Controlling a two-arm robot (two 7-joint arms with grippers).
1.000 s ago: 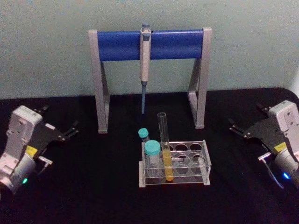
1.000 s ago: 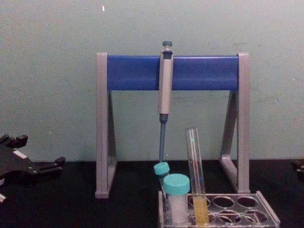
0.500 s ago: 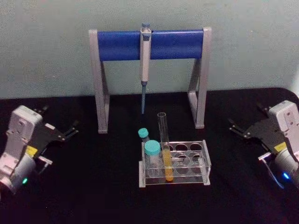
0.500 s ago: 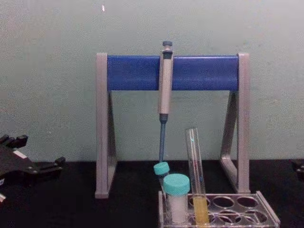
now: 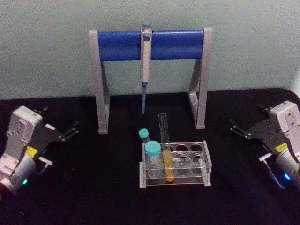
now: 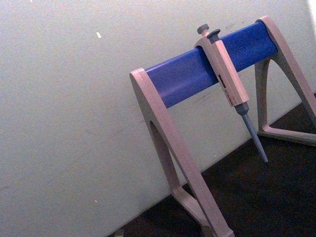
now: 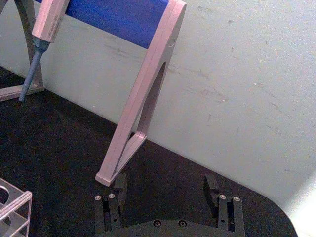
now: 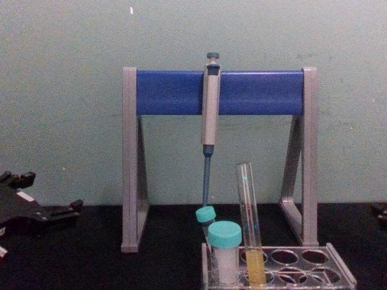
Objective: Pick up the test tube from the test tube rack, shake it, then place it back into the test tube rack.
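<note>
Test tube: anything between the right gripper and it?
Nothing visible. The right gripper, open, sits at the table's right side; only bare tabletop and empty holes of the test tube rack lie between it and the test tube. The teal-capped tubes stand on the tube's left.

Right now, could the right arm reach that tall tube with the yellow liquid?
Probably yes. The right gripper sits open to the right of the test tube rack, with only bare table between; the test tube sticks up well above it.

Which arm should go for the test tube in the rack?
Right, probably. The right end effector is open and looks nearer the test tube; the teal-capped tubes stand between the tube and the left end effector.
</note>
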